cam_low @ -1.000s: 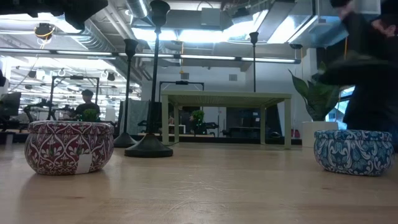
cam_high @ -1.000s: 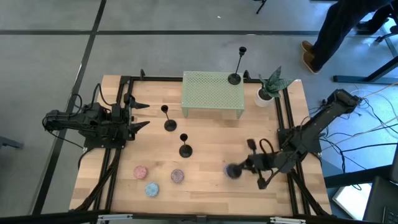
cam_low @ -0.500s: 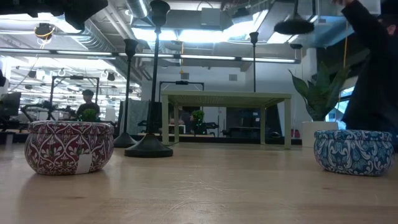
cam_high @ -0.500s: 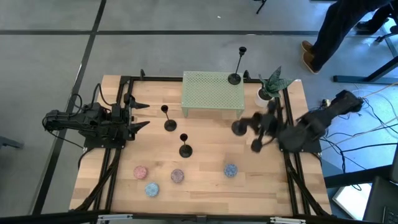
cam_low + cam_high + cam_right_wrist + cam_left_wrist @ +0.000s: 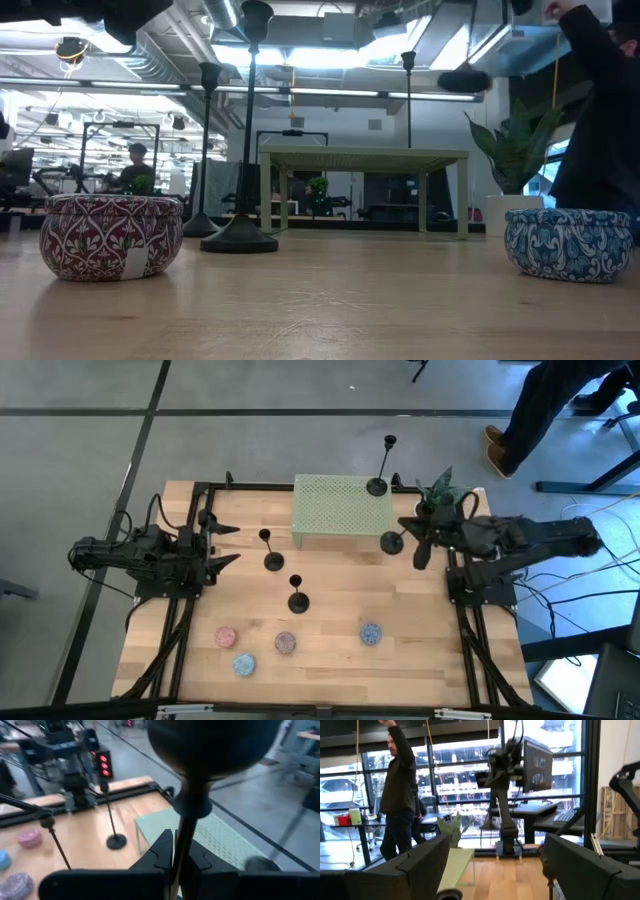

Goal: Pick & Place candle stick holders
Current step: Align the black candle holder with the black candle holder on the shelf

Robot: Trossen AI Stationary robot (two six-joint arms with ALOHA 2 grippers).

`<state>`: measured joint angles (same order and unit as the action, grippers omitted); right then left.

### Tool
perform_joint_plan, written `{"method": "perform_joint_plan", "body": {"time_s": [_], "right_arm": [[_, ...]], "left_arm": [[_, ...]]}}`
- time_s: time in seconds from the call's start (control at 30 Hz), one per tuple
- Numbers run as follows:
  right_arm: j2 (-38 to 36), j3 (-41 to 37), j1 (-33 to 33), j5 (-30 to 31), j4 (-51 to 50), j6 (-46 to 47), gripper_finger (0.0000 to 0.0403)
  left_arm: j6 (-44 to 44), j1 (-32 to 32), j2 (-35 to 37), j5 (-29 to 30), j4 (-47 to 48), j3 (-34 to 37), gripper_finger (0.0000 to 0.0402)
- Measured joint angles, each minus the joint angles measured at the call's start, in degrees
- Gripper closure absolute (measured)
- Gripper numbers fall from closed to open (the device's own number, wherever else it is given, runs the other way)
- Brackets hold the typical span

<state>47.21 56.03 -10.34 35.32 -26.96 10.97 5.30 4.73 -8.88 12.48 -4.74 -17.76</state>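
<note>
Holding a candle stick holder (image 5: 391, 542) by its thin stem, your right gripper (image 5: 421, 532) is pinched tight and lifted off the table at the right end of the green mesh stand (image 5: 340, 510); the holder's round base sticks out left of the fingers, beside the stand's near right corner. You can see another holder (image 5: 378, 484) upright on the stand's far right corner and two tall holders (image 5: 272, 559) (image 5: 297, 600) on the table (image 5: 330, 640). Your left gripper (image 5: 222, 545) waits at the left edge, fingers spread.

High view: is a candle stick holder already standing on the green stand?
Yes, one tall candle stick holder stands at the green stand's far right corner.
</note>
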Motion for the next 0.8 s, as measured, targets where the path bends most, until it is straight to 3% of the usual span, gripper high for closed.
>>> {"method": "perform_joint_plan", "body": {"time_s": [0.2,0.43,0.6,0.8], "right_arm": [[0.74,-4.28,14.94,-13.82,8.31,-5.06,0.0389],[7.95,-4.3,29.56,-29.99,13.13,-6.96,0.0389],[13.46,-4.33,34.44,-30.94,13.08,-6.95,0.0389],[15.04,-4.34,37.69,-31.65,14.18,-8.46,0.0389]], "left_arm": [[0.0,-0.01,0.0,0.01,-1.39,0.0,0.008],[1.48,-0.01,-2.09,2.38,-1.91,0.02,0.008],[1.48,-0.01,-4.74,2.91,-1.87,0.02,0.008],[1.49,-0.01,-5.52,2.92,-1.85,0.02,0.008]]}}
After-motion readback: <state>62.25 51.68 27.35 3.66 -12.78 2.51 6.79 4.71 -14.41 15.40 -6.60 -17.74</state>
